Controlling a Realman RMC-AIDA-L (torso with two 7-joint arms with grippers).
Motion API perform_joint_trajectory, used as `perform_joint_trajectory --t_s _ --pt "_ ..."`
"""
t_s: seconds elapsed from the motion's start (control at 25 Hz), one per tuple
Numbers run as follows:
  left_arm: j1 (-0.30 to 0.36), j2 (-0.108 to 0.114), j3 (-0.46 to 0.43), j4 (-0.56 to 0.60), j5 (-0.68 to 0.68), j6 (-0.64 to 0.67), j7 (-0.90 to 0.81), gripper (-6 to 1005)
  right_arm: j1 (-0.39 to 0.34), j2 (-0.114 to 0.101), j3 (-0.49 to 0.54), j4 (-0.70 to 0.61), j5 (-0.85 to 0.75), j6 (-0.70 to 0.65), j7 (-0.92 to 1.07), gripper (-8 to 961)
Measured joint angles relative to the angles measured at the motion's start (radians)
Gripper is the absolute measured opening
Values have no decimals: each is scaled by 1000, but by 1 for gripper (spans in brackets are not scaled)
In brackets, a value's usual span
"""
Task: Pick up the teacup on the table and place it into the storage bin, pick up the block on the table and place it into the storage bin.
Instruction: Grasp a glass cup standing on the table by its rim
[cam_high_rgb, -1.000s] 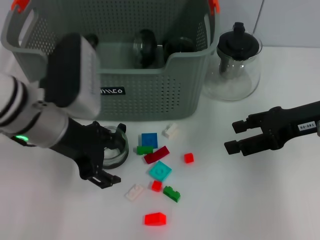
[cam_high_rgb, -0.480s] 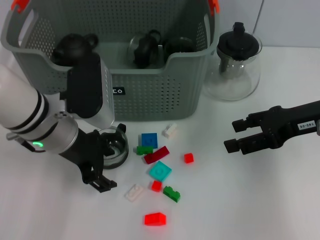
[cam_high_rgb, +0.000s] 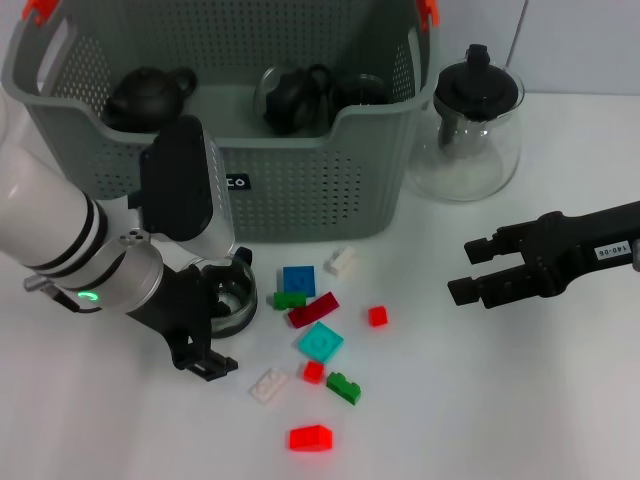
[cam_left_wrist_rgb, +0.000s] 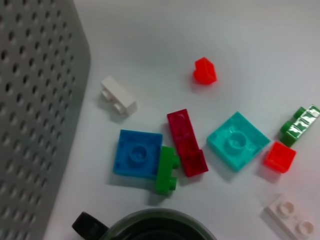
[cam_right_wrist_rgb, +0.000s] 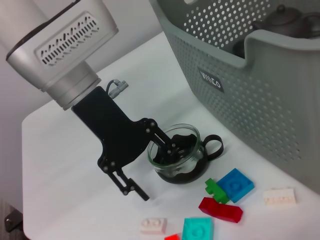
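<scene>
The glass teacup (cam_high_rgb: 232, 297) (cam_right_wrist_rgb: 186, 161) (cam_left_wrist_rgb: 150, 229) stands on the table in front of the storage bin (cam_high_rgb: 300, 185) (cam_right_wrist_rgb: 260, 85) (cam_left_wrist_rgb: 30, 100). My left gripper (cam_high_rgb: 218, 335) (cam_right_wrist_rgb: 150, 175) is open at the cup, with one finger reaching inside the rim and the other outside, on the side away from the bin. Loose blocks lie beside the cup: a blue one (cam_high_rgb: 298, 280) (cam_left_wrist_rgb: 137, 154), a dark red one (cam_high_rgb: 313, 310) and a teal one (cam_high_rgb: 320, 342). My right gripper (cam_high_rgb: 470, 272) hovers open and empty at the right.
A glass teapot with a black lid (cam_high_rgb: 470, 125) stands right of the bin. Inside the bin sit a dark teapot (cam_high_rgb: 145, 95) and other dark ware (cam_high_rgb: 300, 95). More small blocks, red (cam_high_rgb: 310, 438), green (cam_high_rgb: 343, 387) and white (cam_high_rgb: 268, 384), are scattered in front.
My left arm has swung and settled lower beside the cup, uncovering the dark teapot in the bin. The cup, the blocks and the right gripper have stayed put.
</scene>
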Motion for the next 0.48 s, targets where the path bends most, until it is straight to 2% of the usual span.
perform_joint_trajectory --t_s 0.04,0.28,0.48 --pt "-1 0 0 -1 1 -1 -8 786 0 0 0 0 0 -1 0 842" --pt "-20 5 1 -20 11 -1 -65 581 0 0 0 -3 0 -3 0 842" --pt "-20 5 4 -25 14 1 -66 343 0 0 0 -8 0 -6 0 841"
